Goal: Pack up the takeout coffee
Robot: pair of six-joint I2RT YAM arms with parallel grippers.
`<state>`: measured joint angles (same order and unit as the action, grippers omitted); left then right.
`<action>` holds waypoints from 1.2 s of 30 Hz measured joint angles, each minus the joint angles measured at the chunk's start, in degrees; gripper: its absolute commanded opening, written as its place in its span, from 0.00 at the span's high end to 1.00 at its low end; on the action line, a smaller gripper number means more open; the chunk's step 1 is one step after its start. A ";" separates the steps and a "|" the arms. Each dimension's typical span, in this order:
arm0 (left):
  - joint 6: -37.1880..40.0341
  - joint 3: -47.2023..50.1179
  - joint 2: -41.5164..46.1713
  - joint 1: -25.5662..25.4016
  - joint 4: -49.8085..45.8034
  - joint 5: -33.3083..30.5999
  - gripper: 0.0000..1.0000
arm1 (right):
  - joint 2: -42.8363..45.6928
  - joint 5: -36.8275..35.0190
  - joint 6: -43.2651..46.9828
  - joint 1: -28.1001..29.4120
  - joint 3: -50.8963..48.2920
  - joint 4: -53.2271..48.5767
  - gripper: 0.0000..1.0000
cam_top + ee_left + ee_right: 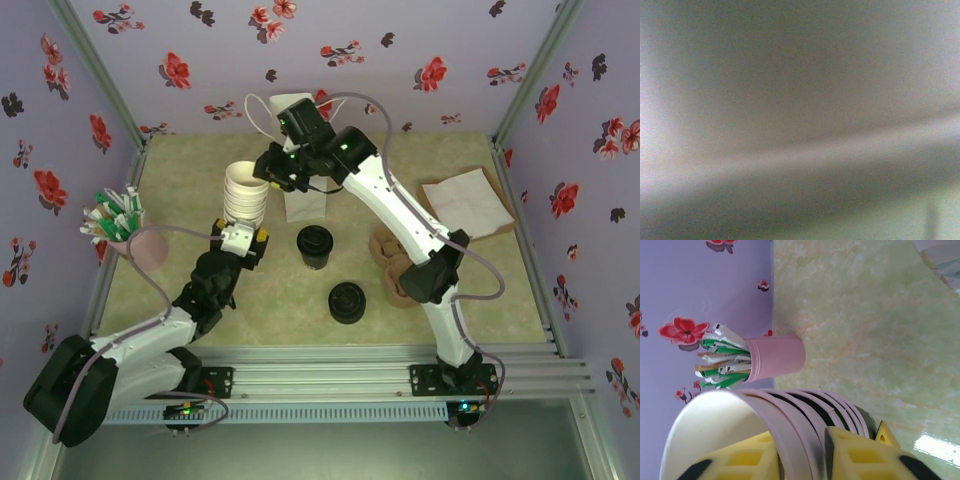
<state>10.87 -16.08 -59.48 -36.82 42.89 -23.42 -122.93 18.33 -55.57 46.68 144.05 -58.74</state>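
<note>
A stack of lidless cream cups (245, 192) stands up at the left of the table. My left gripper (242, 234) holds its base, a yellow pad on either side. My right gripper (272, 178) reaches in from the right and is closing on the top cup's rim (785, 425), one yellow pad inside the cup and the other outside over the stacked rims. Two round black-lidded things (314, 246) (347, 302) stand mid table; from above I cannot tell which is the takeout coffee. The left wrist view is a grey blur.
A white paper bag (305, 203) stands just right of the stack. A pink holder of sachets (140, 248) (777, 357) sits by the left wall. Brown cardboard pieces (392, 262) lie under the right arm, and a white napkin on brown paper (467, 203) lies at the right.
</note>
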 measured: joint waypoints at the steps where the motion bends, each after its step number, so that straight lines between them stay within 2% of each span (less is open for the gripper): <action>1: 0.11 -0.22 -0.46 0.00 -0.02 -0.28 0.05 | 0.00 -0.07 0.13 0.00 0.00 -0.15 0.83; 2: -0.09 -0.59 -0.92 0.00 0.00 -0.66 0.01 | 0.00 -0.15 0.26 -0.02 0.00 -0.79 0.86; 9: -3.58 -4.04 0.59 0.44 -5.99 -2.58 0.01 | -0.17 -1.33 0.55 -0.35 0.00 -2.10 0.91; 20: -18.36 -11.39 15.69 0.83 -37.09 -2.08 0.01 | -2.38 -2.38 1.14 0.96 0.00 -2.54 0.90; 25: -23.43 -12.83 18.21 2.73 -46.80 -0.63 0.01 | -3.72 -5.01 2.01 3.23 0.02 -2.34 0.90; 30: -29.11 -12.61 15.52 7.17 -49.99 4.26 0.01 | -6.12 -9.05 2.80 4.98 0.02 -1.16 0.89; 36: -36.20 -7.04 11.54 13.16 -44.39 14.16 0.01 | -9.25 -13.90 4.02 6.36 0.02 -0.72 0.89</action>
<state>-25.32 -23.11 -47.94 -23.66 -1.50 -9.26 -132.18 4.43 -51.55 53.04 144.07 -59.46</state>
